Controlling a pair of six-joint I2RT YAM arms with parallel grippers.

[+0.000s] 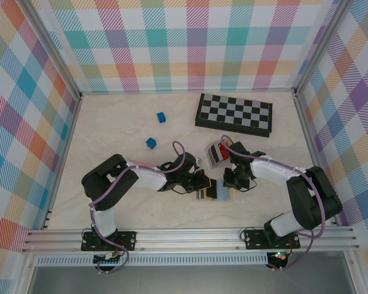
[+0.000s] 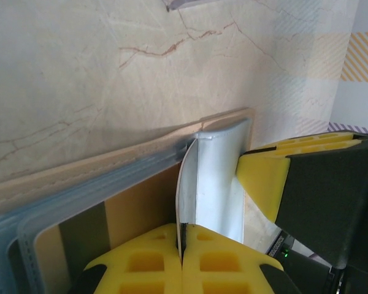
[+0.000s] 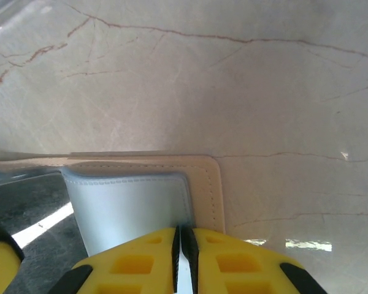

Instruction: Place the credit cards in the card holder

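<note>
Tabletop (image 3: 233, 73) stretches open beyond the card holder's (image 3: 205, 184) stitched tan edge.

Desk (image 1: 132, 201) is a pale marble-look top with thin reddish-brown veins, walled in on three sides by plaid panels, with a metal rail along the near edge. Black-and-grey chessboard (image 1: 233, 114) lies flat at the far right, near the back wall. Two small blue cubes sit left of it and apart from each other, one further back (image 1: 161, 116) and one nearer (image 1: 151, 143). Clear plastic case (image 1: 217, 153) with something red inside lies near the middle, just in front of the chessboard. Card holder (image 1: 213, 191) lies open near the front centre, tan border flat on the desk, blue-grey and dark panels facing up. The wrist views show its stitched tan edge (image 2: 80, 168) (image 3: 202, 177) on the bare desk (image 2: 110, 73) (image 3: 233, 79).
</note>
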